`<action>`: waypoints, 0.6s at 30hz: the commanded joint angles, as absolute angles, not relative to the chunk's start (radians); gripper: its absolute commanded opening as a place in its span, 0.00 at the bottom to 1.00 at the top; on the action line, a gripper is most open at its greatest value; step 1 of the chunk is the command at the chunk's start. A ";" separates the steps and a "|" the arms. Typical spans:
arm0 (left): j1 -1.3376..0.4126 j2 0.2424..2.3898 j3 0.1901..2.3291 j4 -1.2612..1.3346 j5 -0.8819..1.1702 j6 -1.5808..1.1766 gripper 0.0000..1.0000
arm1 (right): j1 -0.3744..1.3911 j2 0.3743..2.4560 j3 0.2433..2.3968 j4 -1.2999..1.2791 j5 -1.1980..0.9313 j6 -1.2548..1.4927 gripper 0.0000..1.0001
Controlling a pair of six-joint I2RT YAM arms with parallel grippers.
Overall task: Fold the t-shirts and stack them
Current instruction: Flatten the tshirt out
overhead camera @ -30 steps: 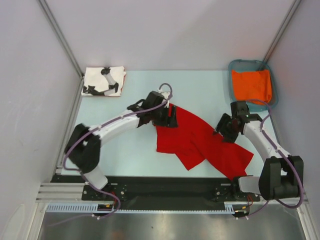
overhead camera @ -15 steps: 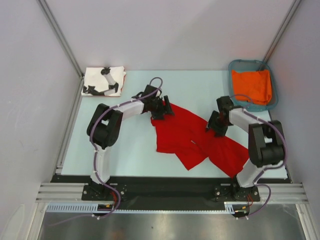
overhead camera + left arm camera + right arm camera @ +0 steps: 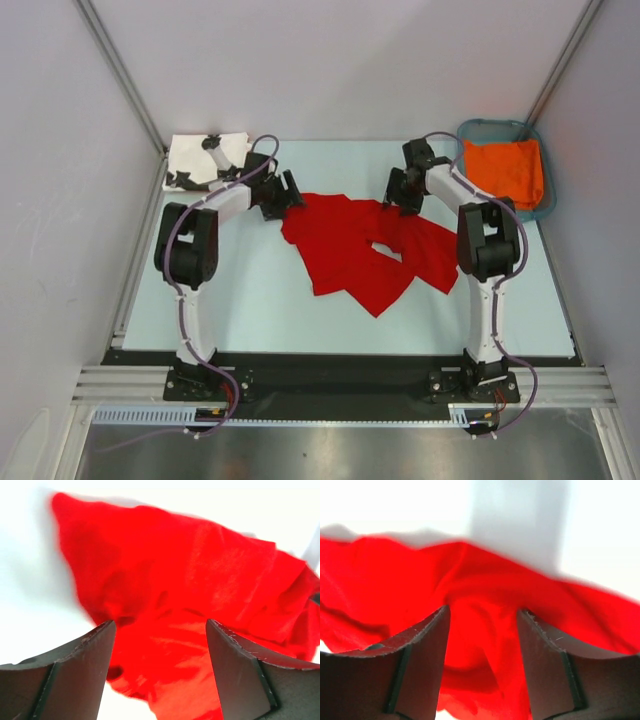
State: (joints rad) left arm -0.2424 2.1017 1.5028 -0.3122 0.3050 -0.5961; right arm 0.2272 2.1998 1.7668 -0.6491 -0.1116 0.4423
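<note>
A bright red t-shirt (image 3: 355,250) lies crumpled and spread across the far middle of the table. My left gripper (image 3: 285,195) sits at the shirt's far-left edge and my right gripper (image 3: 395,190) at its far-right edge. The left wrist view shows the left gripper (image 3: 160,625) with its jaws wide apart, the red t-shirt (image 3: 190,570) lying between and beyond them. The right gripper (image 3: 482,611) is likewise open over bunched folds of the red t-shirt (image 3: 480,595). A white t-shirt with black shapes (image 3: 205,160) lies folded in the far-left corner.
A teal basket (image 3: 490,123) holding an orange cloth (image 3: 505,170) stands at the far right, just beyond my right arm. Grey walls close in the table on the left, right and far sides.
Both arms have reached toward the back of the table. The red t-shirt has shifted back and left with them and bunched up more.
</note>
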 commanded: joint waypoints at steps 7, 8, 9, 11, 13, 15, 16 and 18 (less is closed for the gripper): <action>-0.396 1.624 1.324 -0.431 0.129 -0.468 0.77 | 0.083 1.662 1.450 -0.776 -0.061 0.425 0.63; -0.412 1.590 1.283 -0.437 0.136 -0.489 0.76 | 0.049 1.619 1.415 -0.779 -0.060 0.428 0.64; -0.440 1.550 1.190 -0.437 0.156 -0.547 0.74 | 0.032 1.542 1.378 -0.807 -0.096 0.428 0.63; -0.468 1.441 1.088 -0.416 0.193 -0.609 0.64 | -0.045 1.468 1.266 -0.810 -0.149 0.423 0.64; -0.524 1.373 0.948 -0.362 0.169 -0.690 0.59 | -0.099 1.355 1.147 -0.815 -0.230 0.436 0.63; -0.587 1.315 0.882 -0.324 0.150 -0.744 0.58 | -0.147 1.278 1.077 -0.796 -0.267 0.439 0.62; -0.604 1.313 0.844 -0.307 0.138 -0.761 0.58 | -0.149 1.234 1.048 -0.796 -0.262 0.437 0.61; -0.658 1.344 0.810 -0.292 0.112 -0.778 0.57 | -0.149 1.209 0.991 -0.822 -0.261 0.440 0.60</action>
